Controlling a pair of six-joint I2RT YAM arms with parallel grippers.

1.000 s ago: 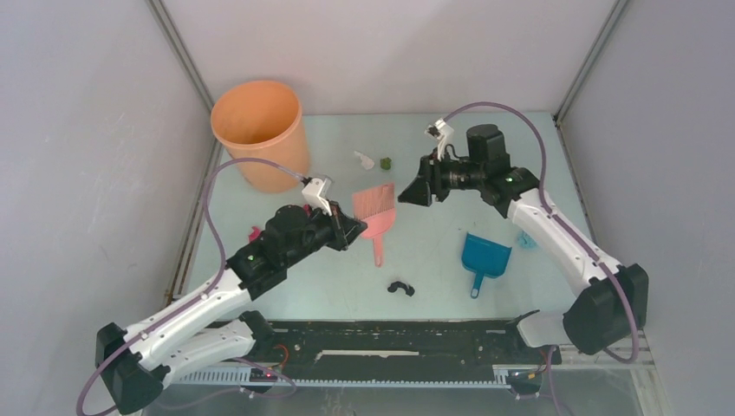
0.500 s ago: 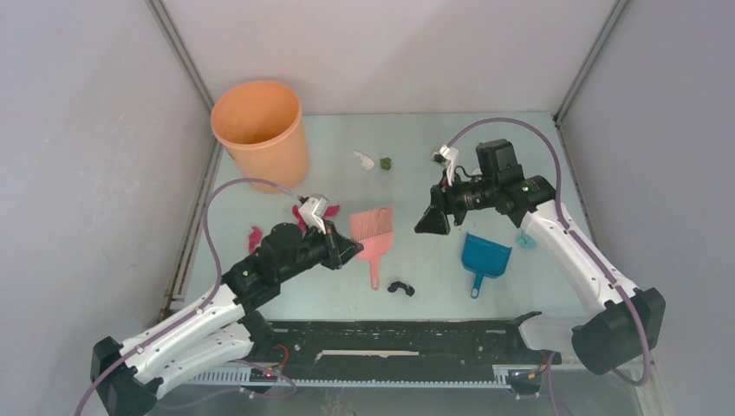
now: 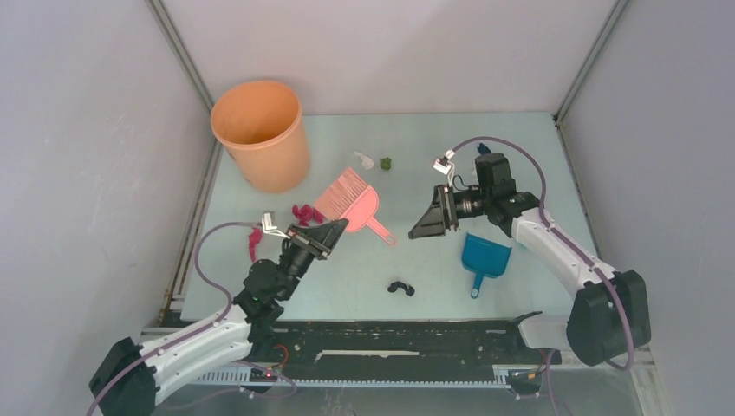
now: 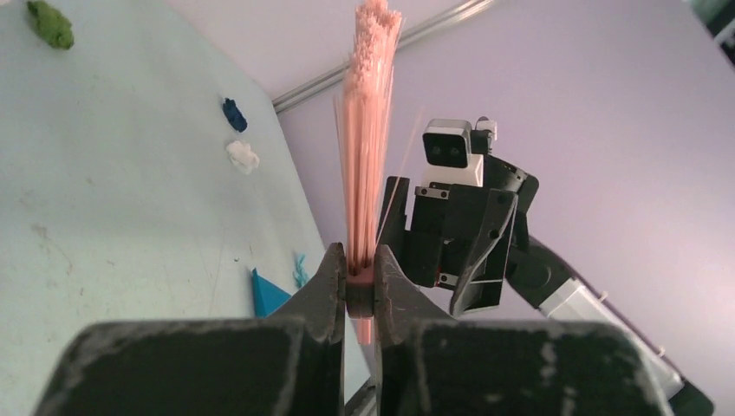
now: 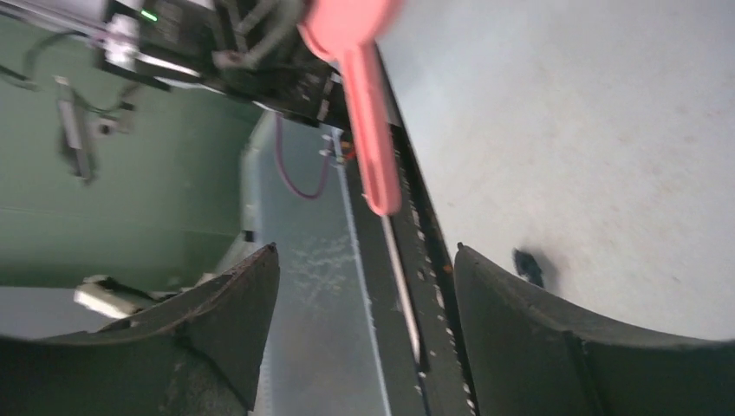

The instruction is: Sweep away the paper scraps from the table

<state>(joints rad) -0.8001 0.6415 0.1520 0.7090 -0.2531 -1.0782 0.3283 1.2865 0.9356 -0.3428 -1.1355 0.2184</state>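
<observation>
My left gripper (image 3: pixel 333 229) is shut on the pink brush (image 3: pixel 351 199) and holds it above the table (image 3: pixel 433 139); its bristles (image 4: pixel 368 130) stand up between the jaws (image 4: pixel 360 282). My right gripper (image 3: pixel 423 221) is open, just right of the brush handle (image 5: pixel 368 147), with nothing between its fingers (image 5: pixel 364 260). Paper scraps lie about: white (image 3: pixel 364 160), green (image 3: pixel 387 162), magenta (image 3: pixel 303 212), black (image 3: pixel 400 287) and dark blue (image 3: pixel 482 148). A light blue one (image 4: pixel 300 269) shows in the left wrist view.
An orange bucket (image 3: pixel 260 130) stands at the back left. The blue dustpan (image 3: pixel 484 256) lies under my right forearm, handle toward the near edge. Grey walls close the table on three sides, and a black rail (image 3: pixel 390 342) runs along the front.
My left arm pulled back toward its base, lifting and turning the brush so its handle points right. My right gripper opened wider and came down and forward toward the handle.
</observation>
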